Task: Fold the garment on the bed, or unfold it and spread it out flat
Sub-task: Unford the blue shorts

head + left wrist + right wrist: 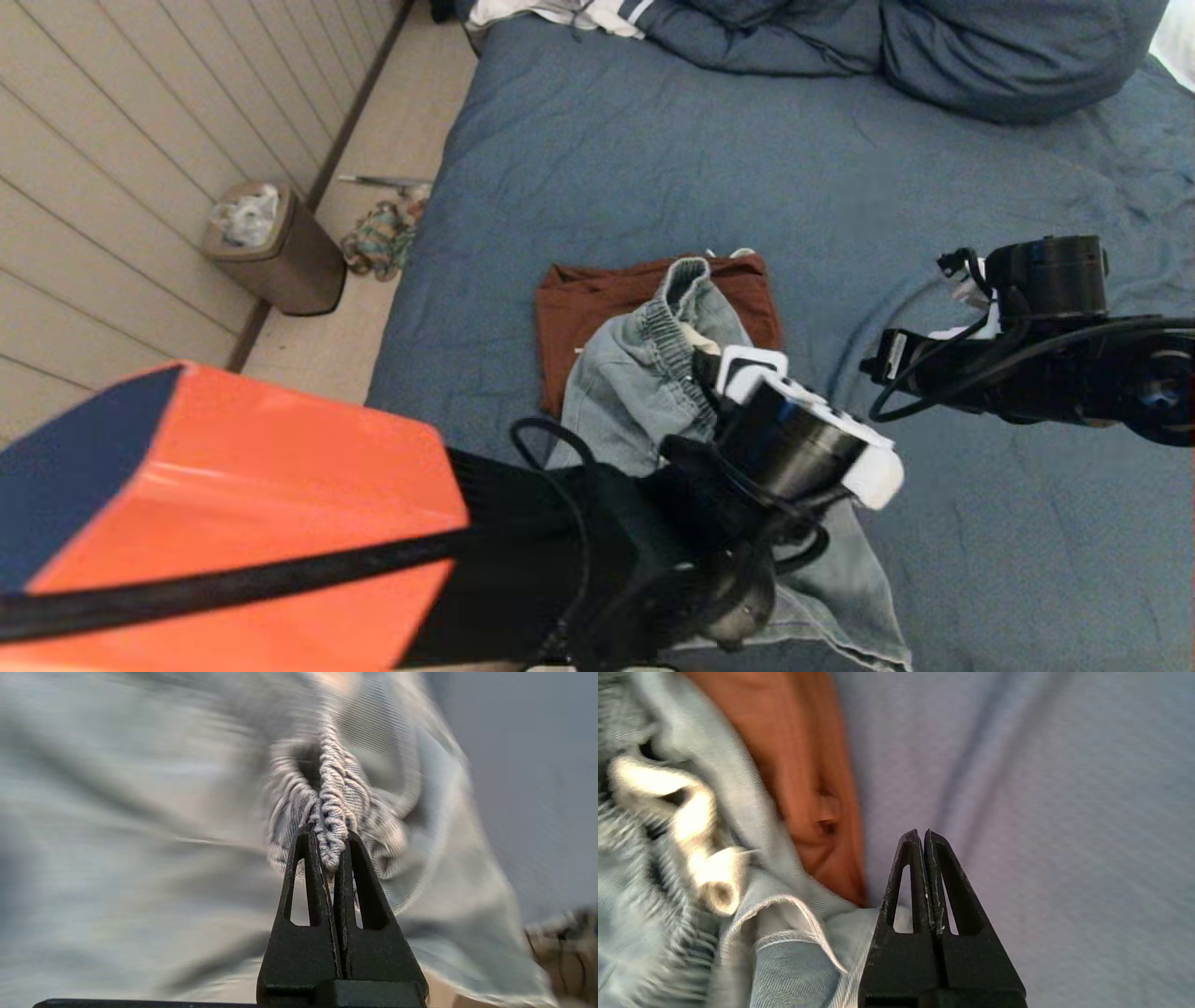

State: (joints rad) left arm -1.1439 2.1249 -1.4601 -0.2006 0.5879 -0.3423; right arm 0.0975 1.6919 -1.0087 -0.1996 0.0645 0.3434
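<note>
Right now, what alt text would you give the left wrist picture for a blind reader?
Two black fingers pinch the gathered elastic waistband of pale blue denim shorts, which fill most of the picture. A strip of blue bed shows beyond the cloth.

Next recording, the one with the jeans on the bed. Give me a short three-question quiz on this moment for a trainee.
1. True or false: the left end effector is shut on the elastic waistband of the jeans.
2. Multiple choice: the right end effector is
A. clamped on the brown garment
B. shut, holding nothing, above the bed
C. open around the jeans
3. Fill in: part of the jeans lies over a folded ____ garment.

Key: 1 true; 2 B; 3 brown.
</note>
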